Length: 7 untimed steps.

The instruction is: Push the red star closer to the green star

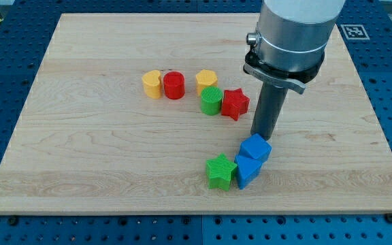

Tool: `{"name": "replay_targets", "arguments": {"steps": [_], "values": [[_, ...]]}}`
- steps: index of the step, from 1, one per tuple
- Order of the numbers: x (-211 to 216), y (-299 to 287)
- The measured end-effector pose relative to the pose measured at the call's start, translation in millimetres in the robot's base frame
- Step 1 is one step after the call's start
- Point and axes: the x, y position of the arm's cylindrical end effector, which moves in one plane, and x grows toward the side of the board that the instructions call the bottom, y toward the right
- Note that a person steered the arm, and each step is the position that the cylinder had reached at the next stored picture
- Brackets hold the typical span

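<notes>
The red star (235, 103) lies near the middle of the wooden board (80, 136), touching a green cylinder (211, 101) on its left. The green star (220, 171) lies lower down, toward the view's bottom, touching a blue block (246, 170). My tip (263, 135) stands just right of and below the red star, a small gap away, and right behind a blue cube (256, 147) that sits beside the green star's group.
A yellow block (206, 79) sits above the green cylinder. A yellow heart-like block (152, 84) and a red cylinder (174, 85) stand together to the left. The arm's grey body (295, 34) hangs over the board's upper right.
</notes>
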Motion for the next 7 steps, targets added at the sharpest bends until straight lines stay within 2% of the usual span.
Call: {"name": "replay_targets", "arguments": {"steps": [1, 3, 4, 5, 6, 7], "values": [[-0.6, -0.4], [-73.4, 37.7], [-82.3, 3.0], [-62.4, -42.1], [-51.0, -51.2], [-64.3, -51.2]]}}
